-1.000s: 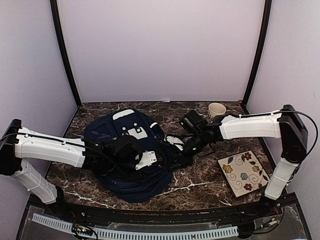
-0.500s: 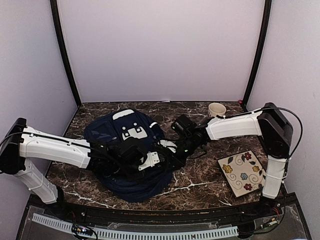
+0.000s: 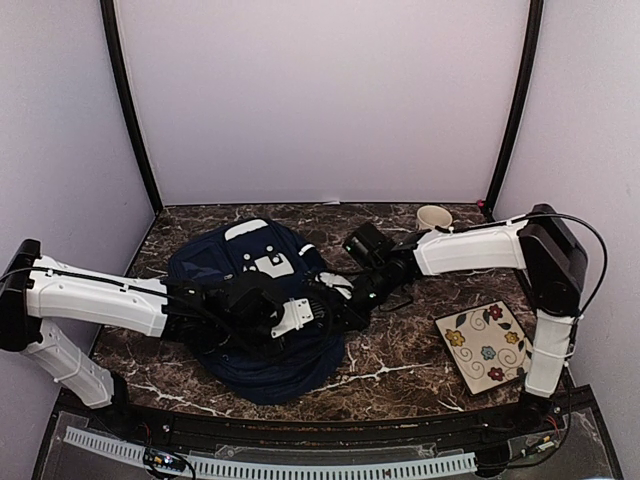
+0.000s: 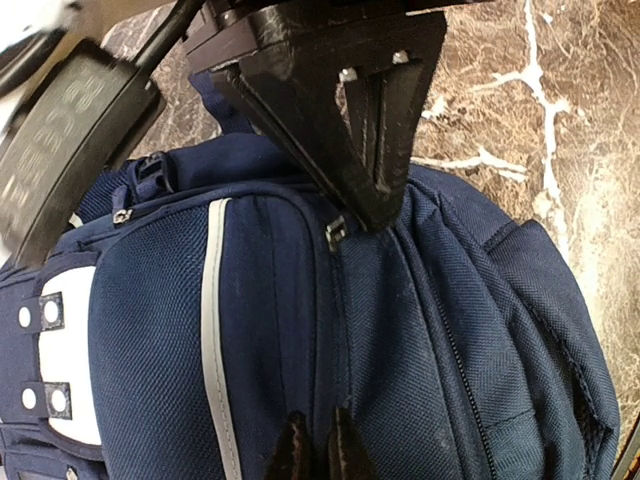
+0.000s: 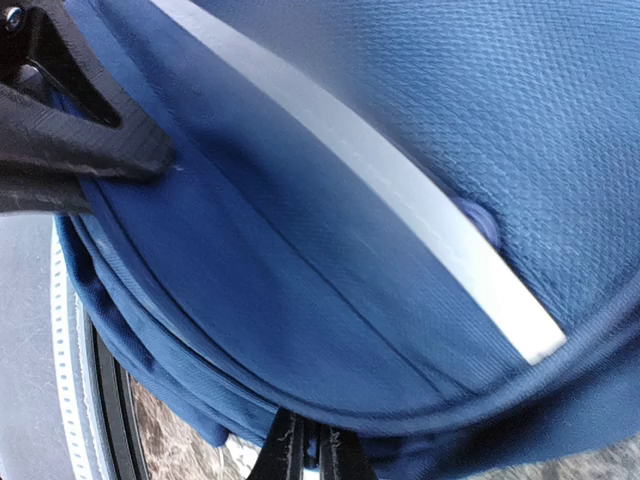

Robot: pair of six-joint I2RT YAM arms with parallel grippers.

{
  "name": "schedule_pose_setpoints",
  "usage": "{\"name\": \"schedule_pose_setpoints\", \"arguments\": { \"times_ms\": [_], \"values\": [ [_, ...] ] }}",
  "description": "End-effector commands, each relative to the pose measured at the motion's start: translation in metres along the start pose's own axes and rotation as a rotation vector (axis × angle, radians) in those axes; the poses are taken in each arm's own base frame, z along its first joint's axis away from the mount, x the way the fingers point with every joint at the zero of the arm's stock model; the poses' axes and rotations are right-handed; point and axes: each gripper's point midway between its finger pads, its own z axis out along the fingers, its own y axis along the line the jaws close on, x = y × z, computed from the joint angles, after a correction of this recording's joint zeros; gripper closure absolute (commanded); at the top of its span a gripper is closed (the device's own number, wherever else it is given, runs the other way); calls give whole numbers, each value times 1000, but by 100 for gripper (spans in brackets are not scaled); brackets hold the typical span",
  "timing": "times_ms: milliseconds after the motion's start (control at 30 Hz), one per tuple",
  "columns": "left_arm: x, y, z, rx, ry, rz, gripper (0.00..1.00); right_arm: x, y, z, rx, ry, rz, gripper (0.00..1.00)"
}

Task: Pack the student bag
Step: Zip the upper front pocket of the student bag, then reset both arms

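Note:
The student bag (image 3: 215, 265) is a navy backpack lying on the marble table, with a white slotted patch (image 3: 268, 265) on top. In the left wrist view my left gripper (image 4: 315, 452) is shut, pinching a ridge of bag (image 4: 150, 330) fabric along a seam beside the white stripe (image 4: 210, 330). My right gripper (image 5: 310, 452) is shut on the bag's (image 5: 450, 120) lower fabric edge, under its white stripe (image 5: 400, 190). From above, the left gripper (image 3: 318, 318) and right gripper (image 3: 345, 298) meet at the bag's right side. A zip pull (image 4: 335, 232) sits beneath the right gripper's black fingers (image 4: 375, 130).
A cream cup (image 3: 433, 218) stands at the back right. A floral square plate (image 3: 488, 346) lies at the right front. Bare marble table (image 3: 400, 350) shows between bag and plate. Walls close in on three sides.
Both grippers have closed on the bag's fabric. The right arm has reached further left onto the bag. The left gripper has barely moved.

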Motion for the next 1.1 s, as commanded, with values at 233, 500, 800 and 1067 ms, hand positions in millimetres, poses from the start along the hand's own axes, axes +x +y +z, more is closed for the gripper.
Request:
{"name": "schedule_pose_setpoints", "arguments": {
  "times_ms": [233,500,800,1067],
  "values": [
    [-1,11,-34,-3,-92,-62,100,-7,-82,-46,218,-25,89,98],
    [-10,-2,-34,47,-155,-44,100,-50,-130,-30,278,-32,90,98],
    [-6,5,-32,-12,-176,-57,96,-62,-130,-49,299,-74,61,86],
    [-11,54,-58,-223,-170,-144,49,-58,-105,-116,366,-146,17,63]
  ]
}}
